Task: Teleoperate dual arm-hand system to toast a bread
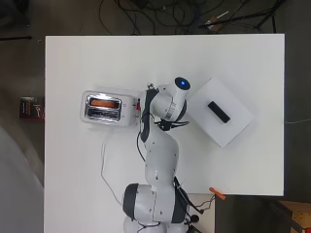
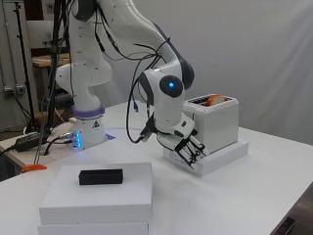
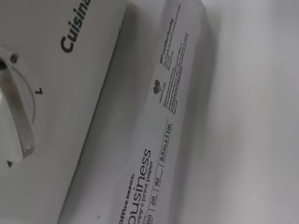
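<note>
As seen from overhead, side and wrist together, largest item first:

Worktop (image 1: 243,53): one, white; broad bare areas along its far edge and down both side edges, with the arm's base at the near edge.

Arm (image 1: 158,160): one, white, reaching from the near edge to the toaster's end face.

White boxes (image 2: 98,198): two, stacked, well apart from the toaster; one black block (image 2: 100,176) lies on the upper box.

Paper ream (image 2: 222,155): one, wrapped in white, lying flat under the toaster; its wrapper carries printed lines, left unread here.

Toaster (image 1: 104,108): one, white and silver, two slots; it stands on the ream; a lettered name and a dial mark show on its end face in the wrist view.

Hand (image 2: 188,149): one, black and white, low beside the toaster's end face, just above the ream's edge; fingers (image 2: 195,155) partly bent, grasping nothing visible; contact with the toaster cannot be told.

Bread (image 2: 215,99): one slice, orange-brown, upright in one slot, its top showing above the rim.
</note>
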Action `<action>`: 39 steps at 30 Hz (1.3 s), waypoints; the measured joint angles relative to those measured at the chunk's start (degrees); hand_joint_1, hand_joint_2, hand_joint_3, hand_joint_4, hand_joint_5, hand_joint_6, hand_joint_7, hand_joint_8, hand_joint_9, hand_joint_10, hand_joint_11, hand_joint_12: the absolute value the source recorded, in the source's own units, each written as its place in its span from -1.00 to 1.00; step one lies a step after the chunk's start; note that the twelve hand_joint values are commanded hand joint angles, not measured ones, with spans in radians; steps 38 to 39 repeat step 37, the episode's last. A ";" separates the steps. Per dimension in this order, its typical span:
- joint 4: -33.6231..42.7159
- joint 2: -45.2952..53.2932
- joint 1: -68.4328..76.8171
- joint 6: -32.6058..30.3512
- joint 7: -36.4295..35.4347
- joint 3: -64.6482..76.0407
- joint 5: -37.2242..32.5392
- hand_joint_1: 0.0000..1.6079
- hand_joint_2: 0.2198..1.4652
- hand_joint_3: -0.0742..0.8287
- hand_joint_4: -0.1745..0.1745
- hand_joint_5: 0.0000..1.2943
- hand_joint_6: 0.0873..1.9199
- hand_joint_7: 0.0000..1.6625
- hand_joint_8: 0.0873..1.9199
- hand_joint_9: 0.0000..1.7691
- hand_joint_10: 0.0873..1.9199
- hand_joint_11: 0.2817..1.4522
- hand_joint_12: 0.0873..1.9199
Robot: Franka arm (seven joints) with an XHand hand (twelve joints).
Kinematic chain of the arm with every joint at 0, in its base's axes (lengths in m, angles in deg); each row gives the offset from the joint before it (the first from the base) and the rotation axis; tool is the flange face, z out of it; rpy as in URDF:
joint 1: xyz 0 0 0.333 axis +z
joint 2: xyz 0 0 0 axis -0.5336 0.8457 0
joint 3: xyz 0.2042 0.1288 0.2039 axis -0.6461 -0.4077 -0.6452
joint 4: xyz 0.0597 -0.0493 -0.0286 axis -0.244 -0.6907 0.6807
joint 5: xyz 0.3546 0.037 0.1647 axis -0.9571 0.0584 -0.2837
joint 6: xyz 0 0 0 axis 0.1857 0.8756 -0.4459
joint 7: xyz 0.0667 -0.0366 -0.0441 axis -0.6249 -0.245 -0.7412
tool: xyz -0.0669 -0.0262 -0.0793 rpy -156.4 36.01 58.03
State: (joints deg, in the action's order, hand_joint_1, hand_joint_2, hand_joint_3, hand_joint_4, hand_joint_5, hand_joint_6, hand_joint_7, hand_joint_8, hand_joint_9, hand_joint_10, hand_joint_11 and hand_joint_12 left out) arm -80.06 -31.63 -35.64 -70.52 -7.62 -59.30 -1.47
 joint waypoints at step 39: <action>3.70 -29.28 0.42 7.90 13.73 -2.46 15.66 -0.82 0.47 -0.82 -0.50 -0.76 -1.00 -0.66 -1.00 -0.61 -1.00 -0.86 -1.00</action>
